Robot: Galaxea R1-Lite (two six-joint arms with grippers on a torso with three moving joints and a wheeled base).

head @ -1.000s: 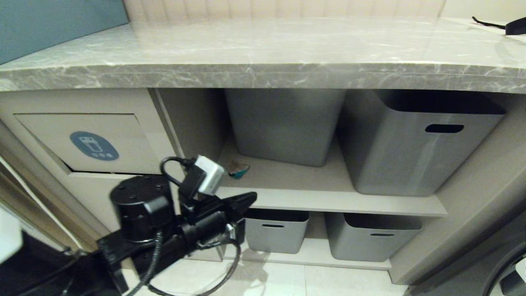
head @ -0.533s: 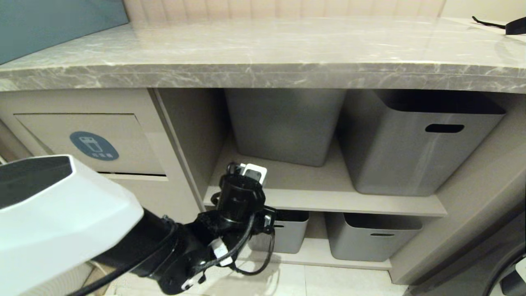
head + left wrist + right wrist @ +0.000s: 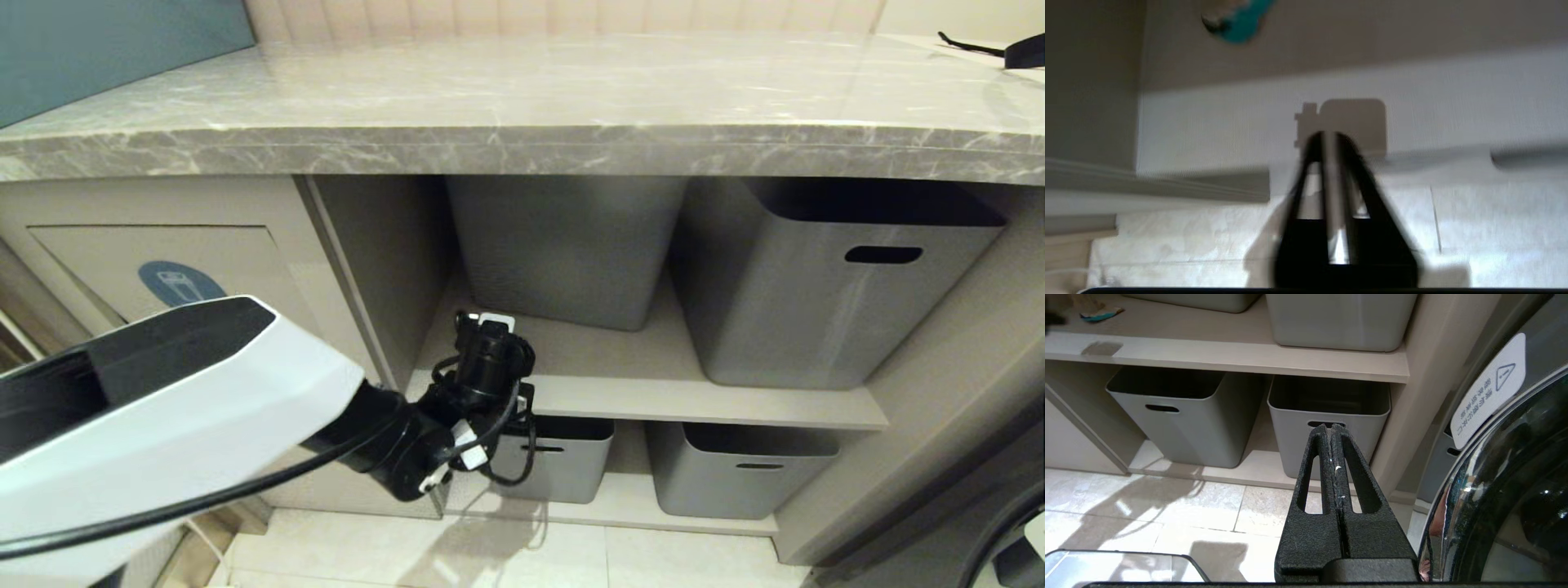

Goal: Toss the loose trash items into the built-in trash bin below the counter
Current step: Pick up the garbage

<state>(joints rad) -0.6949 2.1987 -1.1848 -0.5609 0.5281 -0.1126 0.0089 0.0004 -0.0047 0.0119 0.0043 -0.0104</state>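
One of the loose trash items, a brown scrap with a teal patch [image 3: 1237,20], lies on the upper shelf [image 3: 1331,118] near its left wall; it shows too in the right wrist view [image 3: 1100,314]. My left gripper [image 3: 1327,136] hovers over the shelf's front edge, short of the scrap, open by a narrow gap and empty. In the head view my left wrist [image 3: 490,359] hides the scrap. The built-in trash bin [image 3: 175,282] is left of the shelves under the counter [image 3: 522,139], half covered by my left arm. My right gripper [image 3: 1331,426] is shut, parked low.
Two large grey tubs [image 3: 816,278] stand on the upper shelf and two smaller ones [image 3: 735,474] below. A beige partition [image 3: 359,269] separates bin and shelves. A dark glossy curved body with a warning label [image 3: 1490,384] is at the right. Tiled floor [image 3: 571,555] lies in front.
My left arm came across the bin flap, and its gripper came lower and turned more downward in front of the upper shelf's left end. The dark gap under the flap narrowed. The left fingers parted slightly.
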